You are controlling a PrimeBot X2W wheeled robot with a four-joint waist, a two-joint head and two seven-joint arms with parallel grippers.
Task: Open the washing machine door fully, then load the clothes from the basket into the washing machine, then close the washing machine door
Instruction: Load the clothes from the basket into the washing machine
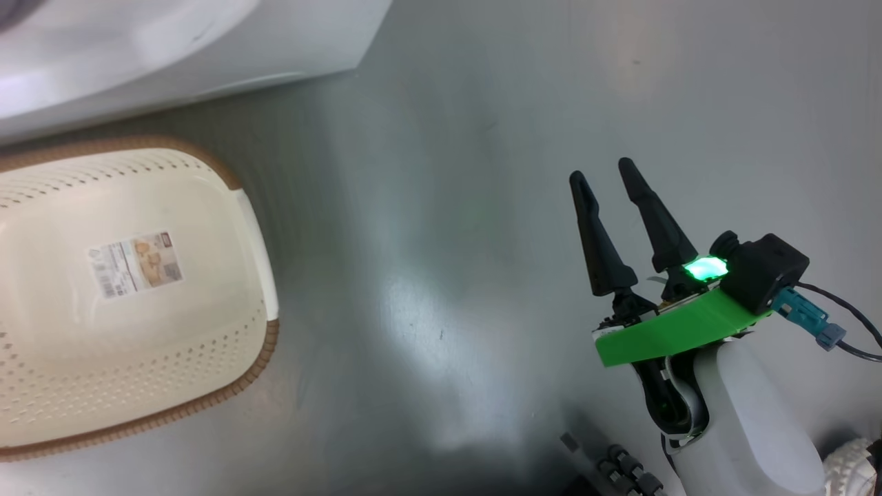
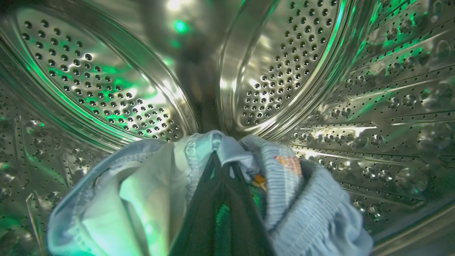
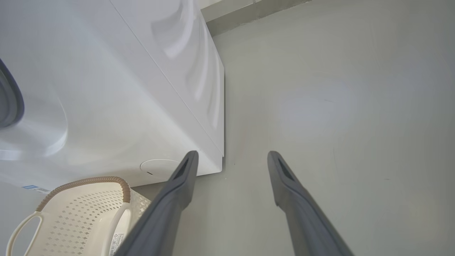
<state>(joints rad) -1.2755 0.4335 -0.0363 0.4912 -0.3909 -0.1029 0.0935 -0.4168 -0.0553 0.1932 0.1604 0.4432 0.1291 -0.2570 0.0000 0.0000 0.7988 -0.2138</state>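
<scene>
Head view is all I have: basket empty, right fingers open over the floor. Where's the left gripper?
Observer: Left gripper is inside the washing machine, in its steel drum.
Operator: Holding anything?
Observer: Its fingers are shut on the clothes, light blue fabric bunched around them.
Operator: Basket versus machine?
Observer: The basket stands on the floor just in front of the machine's round lower hatch.

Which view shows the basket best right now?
Head view: most of the basket shows from above, empty, label visible. Right wrist view catches one side with both handles. Left wrist view faces the drum.
</scene>
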